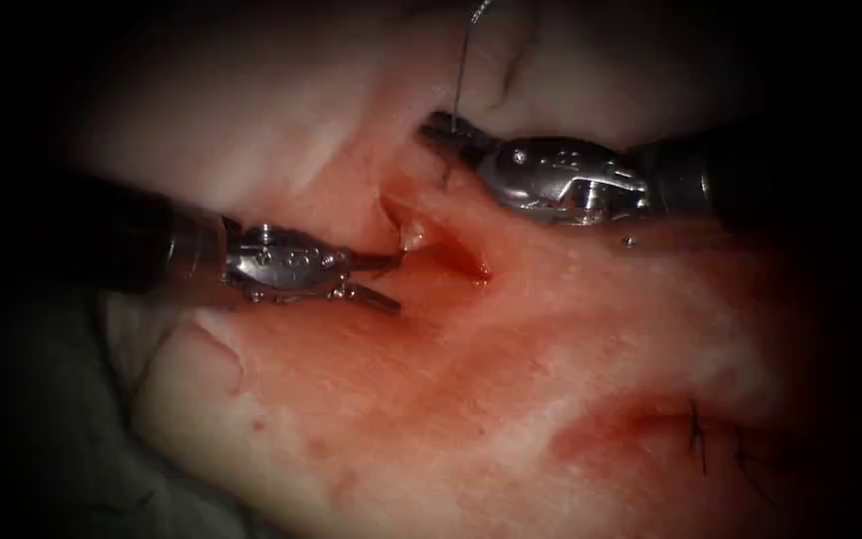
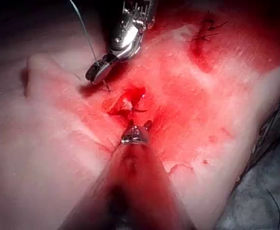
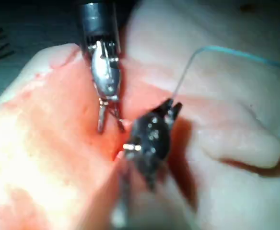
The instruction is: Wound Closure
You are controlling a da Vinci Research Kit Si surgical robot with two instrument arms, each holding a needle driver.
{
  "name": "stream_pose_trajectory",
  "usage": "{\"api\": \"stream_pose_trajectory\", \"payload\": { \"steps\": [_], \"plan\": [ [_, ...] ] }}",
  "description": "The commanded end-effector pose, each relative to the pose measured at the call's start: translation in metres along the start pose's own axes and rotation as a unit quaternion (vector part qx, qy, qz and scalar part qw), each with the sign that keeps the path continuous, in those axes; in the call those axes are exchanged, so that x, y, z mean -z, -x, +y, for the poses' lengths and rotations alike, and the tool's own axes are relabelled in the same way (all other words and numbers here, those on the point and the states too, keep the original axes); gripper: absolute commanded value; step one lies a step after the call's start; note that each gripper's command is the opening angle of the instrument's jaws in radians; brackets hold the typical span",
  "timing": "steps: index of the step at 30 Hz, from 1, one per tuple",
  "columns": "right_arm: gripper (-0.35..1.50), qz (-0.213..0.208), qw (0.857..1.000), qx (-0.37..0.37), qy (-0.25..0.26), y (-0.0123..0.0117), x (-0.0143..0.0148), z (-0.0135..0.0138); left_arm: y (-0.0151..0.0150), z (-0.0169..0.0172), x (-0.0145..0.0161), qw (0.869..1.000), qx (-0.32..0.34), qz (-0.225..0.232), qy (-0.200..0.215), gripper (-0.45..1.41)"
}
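In the endoscope view the left arm's silver wristed gripper [image 1: 383, 279] comes in from the left with its two thin jaws spread apart, the upper one reaching to the pale raised lip at the left edge of the open, red-lined cut [image 1: 441, 250] and the lower one hanging free over the wet pink pork-belly tissue [image 1: 371, 419]; whether the upper jaw touches that lip cannot be told, and this gripper holds nothing. The left wrist view shows the same tool [image 2: 136, 130] just short of the cut [image 2: 128, 103], its jaws parted. To the right and beyond the cut, the right arm's bulkier silver gripper [image 1: 448, 132] lies across the tissue with its jaws closed on a thin dark thread [image 1: 463, 60], which rises straight up from the jaws; a short dark piece shows just below them, touching the tissue on the cut's far right edge. Whether that piece is the curved needle cannot be told. Far right, near the tissue's lower edge, dark knotted stitches [image 1: 698, 431] sit on a closed red line, well apart from both tools.
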Motion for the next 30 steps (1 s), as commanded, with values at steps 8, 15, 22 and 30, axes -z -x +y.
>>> {"api": "stream_pose_trajectory", "payload": {
  "steps": [8, 15, 22, 30],
  "plan": [
    [-0.35, 0.002, 0.988, -0.135, -0.080, 0.0022, -0.0006, -0.0016, 0.0003, 0.0003, -0.0008, 1.000, 0.000, -0.001, 0.001, 0.41],
    [-0.35, 0.003, 0.976, -0.190, -0.106, 0.0033, -0.0012, -0.0021, 0.0002, 0.0003, -0.0005, 1.000, -0.011, -0.001, -0.001, 0.39],
    [0.54, 0.009, 0.989, -0.129, -0.077, 0.0019, 0.0010, 0.0017, -0.0005, 0.0007, -0.0001, 0.992, -0.129, 0.010, -0.004, 0.20],
    [0.81, 0.010, 0.990, -0.120, -0.076, 0.0018, 0.0011, 0.0019, -0.0019, 0.0008, 0.0008, 0.974, -0.216, 0.065, -0.013, 0.27]
  ]
}}
